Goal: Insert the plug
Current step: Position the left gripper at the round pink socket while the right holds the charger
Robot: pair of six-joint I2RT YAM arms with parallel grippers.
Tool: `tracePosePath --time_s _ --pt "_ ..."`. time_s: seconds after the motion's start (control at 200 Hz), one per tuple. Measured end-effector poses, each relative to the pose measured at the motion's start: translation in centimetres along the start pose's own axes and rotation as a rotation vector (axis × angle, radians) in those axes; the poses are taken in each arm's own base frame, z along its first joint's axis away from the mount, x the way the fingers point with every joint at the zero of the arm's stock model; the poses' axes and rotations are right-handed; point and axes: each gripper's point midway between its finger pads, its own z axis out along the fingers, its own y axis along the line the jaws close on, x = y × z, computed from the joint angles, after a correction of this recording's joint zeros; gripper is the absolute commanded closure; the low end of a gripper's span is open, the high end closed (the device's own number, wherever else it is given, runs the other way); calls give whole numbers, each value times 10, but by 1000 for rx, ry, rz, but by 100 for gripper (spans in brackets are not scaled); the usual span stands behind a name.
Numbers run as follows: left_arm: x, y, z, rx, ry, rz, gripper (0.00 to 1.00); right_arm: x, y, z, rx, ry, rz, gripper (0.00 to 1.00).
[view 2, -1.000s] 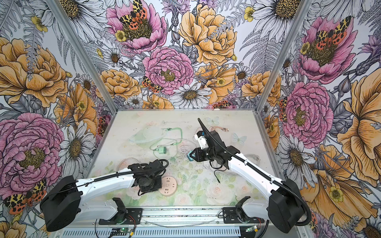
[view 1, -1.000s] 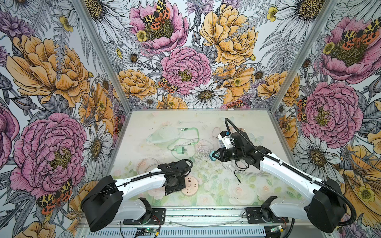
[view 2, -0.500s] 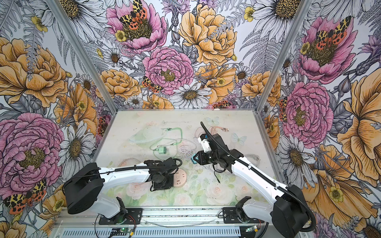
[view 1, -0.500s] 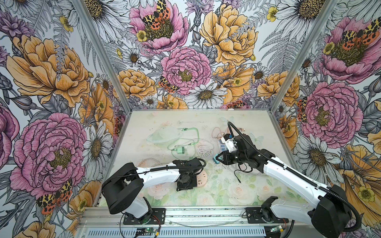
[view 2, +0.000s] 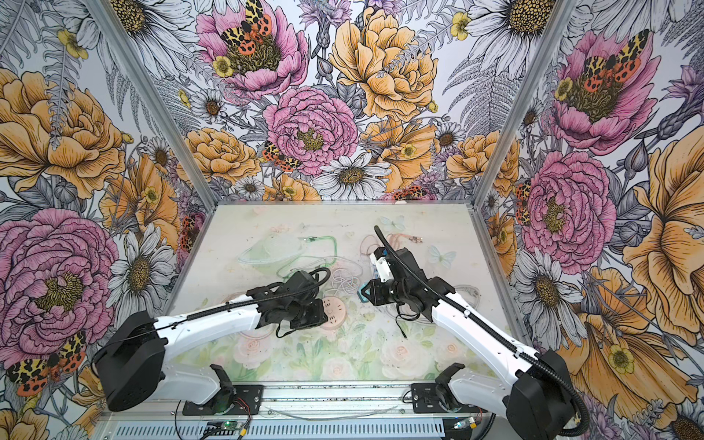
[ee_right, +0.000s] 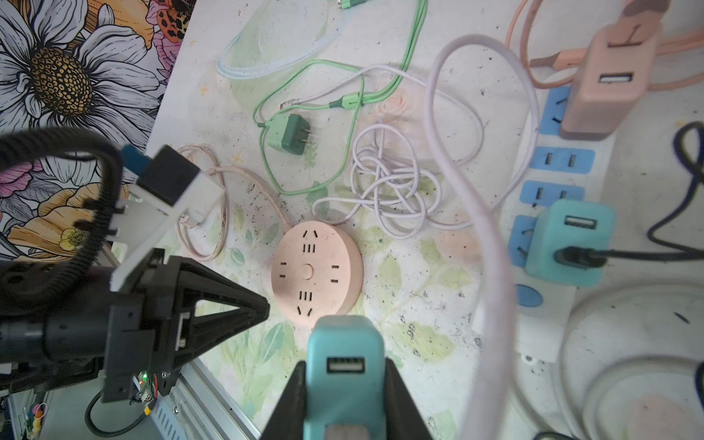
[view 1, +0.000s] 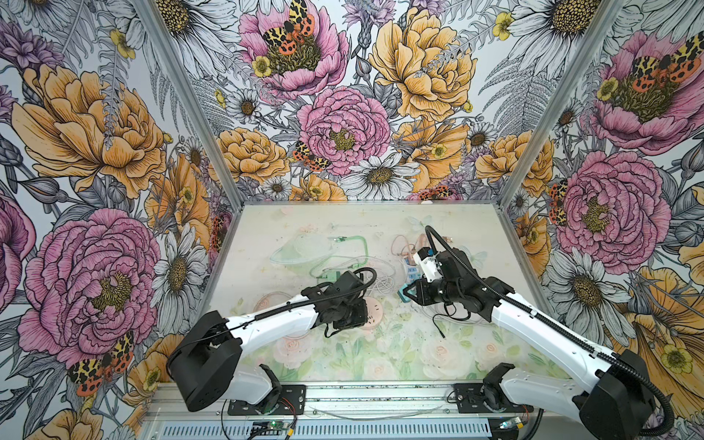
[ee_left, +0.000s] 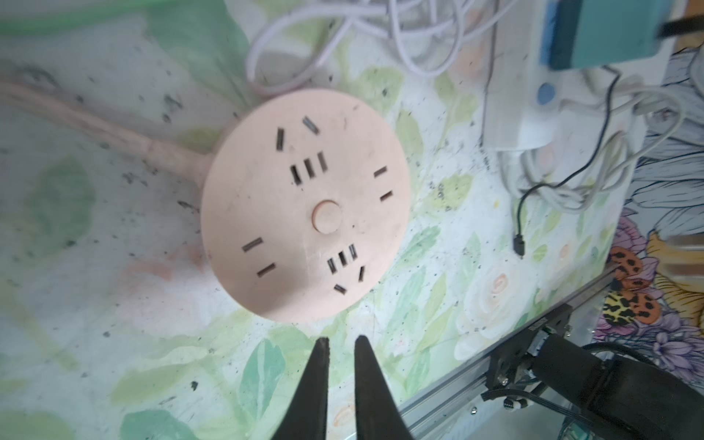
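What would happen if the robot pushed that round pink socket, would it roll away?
Probably not roll: the round pink socket lies flat on its wide face, so it would likely slide. Its pink cord looks bendy and may tug it round. It looks thin, so probably light, and might shift when the held teal charger presses in.

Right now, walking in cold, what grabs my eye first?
Giant painted flowers cover the walls. On the table, a round pink socket lies among loose cables, and the right arm's jaws pinch a teal plug near it.
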Motion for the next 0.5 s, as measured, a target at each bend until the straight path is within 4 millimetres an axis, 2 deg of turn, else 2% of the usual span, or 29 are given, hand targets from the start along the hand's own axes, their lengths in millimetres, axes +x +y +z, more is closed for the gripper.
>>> tracePosePath --time_s 0.085,0.19,0.315,0.5 --pt "-21 4 -19 20 -72 -17 84 0 -1 0 5 -2 3 100" --pt "-48 26 -28 -23 -148 -59 86 1 0 2 8 5 5 100" --pt "-69 59 -15 -129 -162 -90 89 6 2 10 22 30 -9 100" --pt "-82 90 14 -201 -132 -111 91 8 10 16 29 45 -29 100"
